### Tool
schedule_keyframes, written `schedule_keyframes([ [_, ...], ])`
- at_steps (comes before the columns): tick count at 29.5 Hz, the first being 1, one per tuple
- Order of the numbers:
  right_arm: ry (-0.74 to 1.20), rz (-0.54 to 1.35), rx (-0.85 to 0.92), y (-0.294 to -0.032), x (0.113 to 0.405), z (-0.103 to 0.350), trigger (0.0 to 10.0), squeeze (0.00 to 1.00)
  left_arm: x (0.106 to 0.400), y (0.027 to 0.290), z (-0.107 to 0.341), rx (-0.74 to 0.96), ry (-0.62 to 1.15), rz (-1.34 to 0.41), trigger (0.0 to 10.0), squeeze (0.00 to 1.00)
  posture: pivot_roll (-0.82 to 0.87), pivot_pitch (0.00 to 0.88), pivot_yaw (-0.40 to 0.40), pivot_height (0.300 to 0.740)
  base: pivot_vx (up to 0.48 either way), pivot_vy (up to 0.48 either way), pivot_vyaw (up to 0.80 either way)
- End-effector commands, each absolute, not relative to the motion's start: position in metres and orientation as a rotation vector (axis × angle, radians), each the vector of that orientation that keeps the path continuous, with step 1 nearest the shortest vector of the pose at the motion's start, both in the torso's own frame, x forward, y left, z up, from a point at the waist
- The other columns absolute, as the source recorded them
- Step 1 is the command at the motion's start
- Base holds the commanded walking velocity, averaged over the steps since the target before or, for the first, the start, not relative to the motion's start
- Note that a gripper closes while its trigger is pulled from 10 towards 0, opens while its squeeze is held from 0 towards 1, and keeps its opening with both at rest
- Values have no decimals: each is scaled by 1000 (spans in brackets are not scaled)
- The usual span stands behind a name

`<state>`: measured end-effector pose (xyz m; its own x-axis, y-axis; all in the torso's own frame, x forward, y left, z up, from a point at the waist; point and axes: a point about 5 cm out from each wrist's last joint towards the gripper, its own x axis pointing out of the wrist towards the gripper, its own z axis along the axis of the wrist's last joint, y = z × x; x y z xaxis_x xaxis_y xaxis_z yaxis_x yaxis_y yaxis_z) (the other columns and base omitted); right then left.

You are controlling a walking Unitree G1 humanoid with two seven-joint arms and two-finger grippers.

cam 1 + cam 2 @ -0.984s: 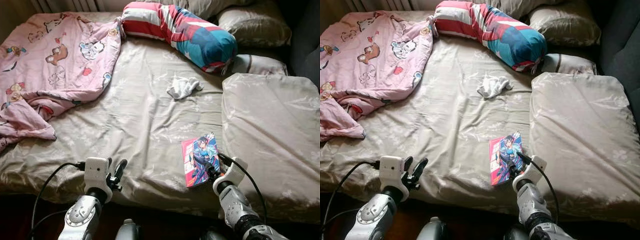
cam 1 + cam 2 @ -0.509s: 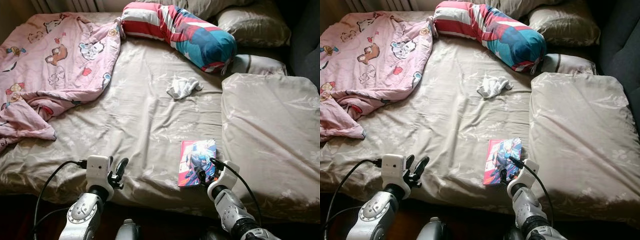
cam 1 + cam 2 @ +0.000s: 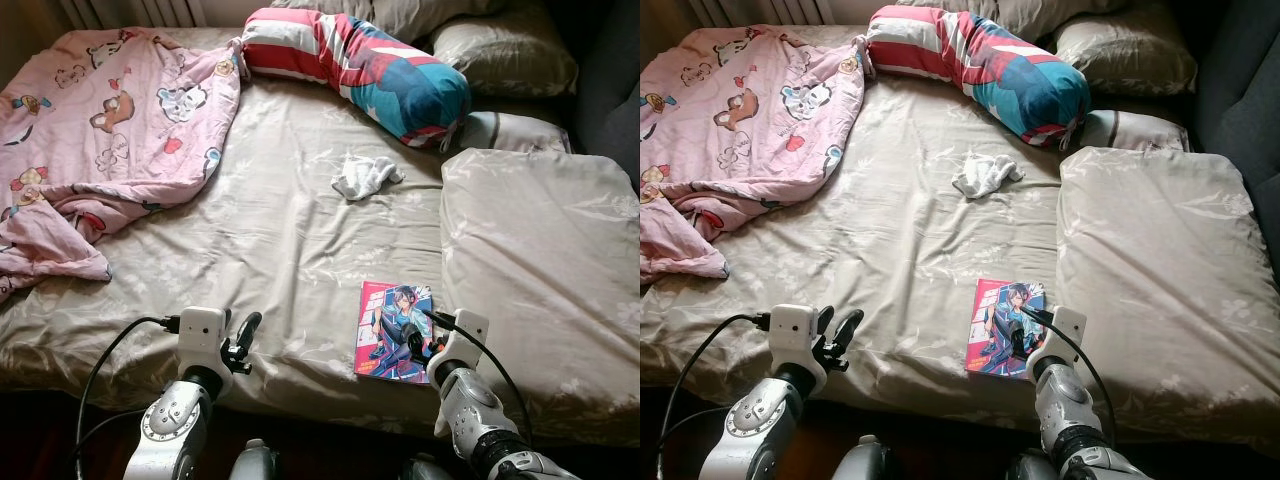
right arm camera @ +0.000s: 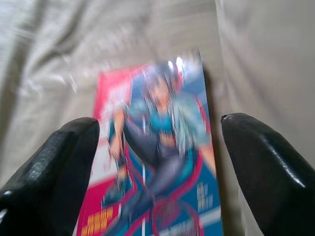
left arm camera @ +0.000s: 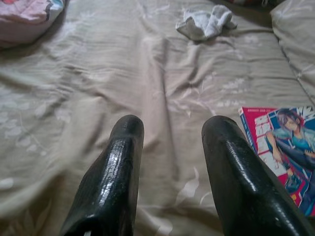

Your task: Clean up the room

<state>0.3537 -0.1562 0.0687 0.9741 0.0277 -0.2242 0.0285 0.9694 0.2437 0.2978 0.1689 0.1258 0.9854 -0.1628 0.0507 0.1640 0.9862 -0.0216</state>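
A pink and blue comic book (image 3: 388,320) lies flat on the beige bed sheet (image 3: 280,250), close to the front edge and beside a large beige pillow (image 3: 545,250). My right gripper (image 3: 418,343) hovers over the book's near right corner. In the right wrist view, blurred, the right gripper (image 4: 160,122) stands open with the book (image 4: 157,157) seen between its fingers. My left gripper (image 3: 240,335) is open with nothing in it, low over the sheet at the bed's front left. A crumpled white cloth (image 3: 366,175) rests mid-bed.
A pink cartoon blanket (image 3: 110,120) is bunched at the far left. A red, white and blue striped bolster (image 3: 360,65) lies across the head of the bed, with beige pillows (image 3: 505,50) behind it. The dark floor runs below the bed's front edge.
The book was tilted up at the right gripper a second ago; now it lies flat on the sheet. The right gripper has drawn back slightly. The left arm has barely shifted.
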Motion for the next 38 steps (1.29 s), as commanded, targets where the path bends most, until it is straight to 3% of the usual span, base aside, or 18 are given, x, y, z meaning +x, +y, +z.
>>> schedule_keyframes([
  [1, 168, 31, 192, -153, 351, 71, 10000, 0, 297, 174, 118, -29, -28, -132, 10000, 0, 116, 252, 0, 656, 0, 0, 0],
  [10, -56, 91, 117, -154, 327, 81, 10000, 0, 293, 179, 108, -68, -31, -70, 10000, 0, 73, 216, -37, 656, 0, 0, 0],
  [26, -77, 46, 133, -154, 329, 88, 10000, 0, 298, 176, 108, -64, -48, -91, 10000, 0, 66, 181, -32, 740, 0, 0, 0],
  [38, -54, 26, 146, -153, 323, 82, 10000, 0, 300, 173, 107, -69, -58, -107, 10000, 0, 62, 167, -29, 740, 0, 0, 0],
])
